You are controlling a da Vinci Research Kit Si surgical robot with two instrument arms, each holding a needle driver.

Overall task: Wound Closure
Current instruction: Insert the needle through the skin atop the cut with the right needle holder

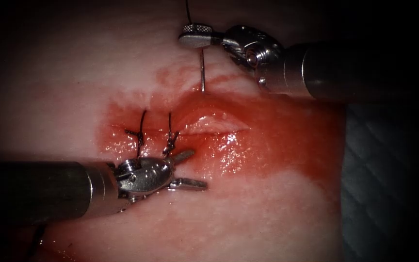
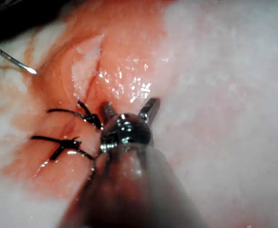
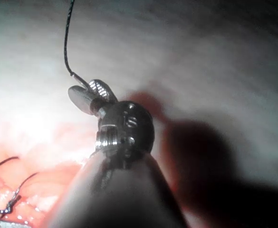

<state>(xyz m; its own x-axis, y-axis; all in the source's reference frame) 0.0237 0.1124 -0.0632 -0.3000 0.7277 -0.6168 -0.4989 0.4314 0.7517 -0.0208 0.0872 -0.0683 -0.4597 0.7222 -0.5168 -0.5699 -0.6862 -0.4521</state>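
Left arm's gripper [image 1: 187,170]: steel needle driver entering from the left, jaws spread wide, holding nothing. It hovers over the near lip of the cut, just beside the second stitch.

Two dark knotted stitches [image 1: 156,133]: black thread [image 1: 187,9] crossing the left end of the cut, side by side, both tied.

Pale pork-belly tissue [image 1: 64,87]: wet with glossy red fluid [image 1: 277,145] around the wound. The horizontal cut [image 1: 214,127] is still gaping right of the stitches.

Thin curved steel needle [image 1: 202,73]: its rear end between the right gripper's jaws, point-down, its tip at the tissue on the far side of the cut, right of the stitches. Whether the tip has entered cannot be told; in the left wrist view the tip [image 2: 30,70] looks bare.

Right arm's gripper [image 1: 196,38]: steel needle driver from the right, jaws parted around the needle, black thread trailing upward from them.

Step, as judged: placing the needle for a third stitch. The next move calls for a steady bite into the far lip, with the open gripper ready on the near side.
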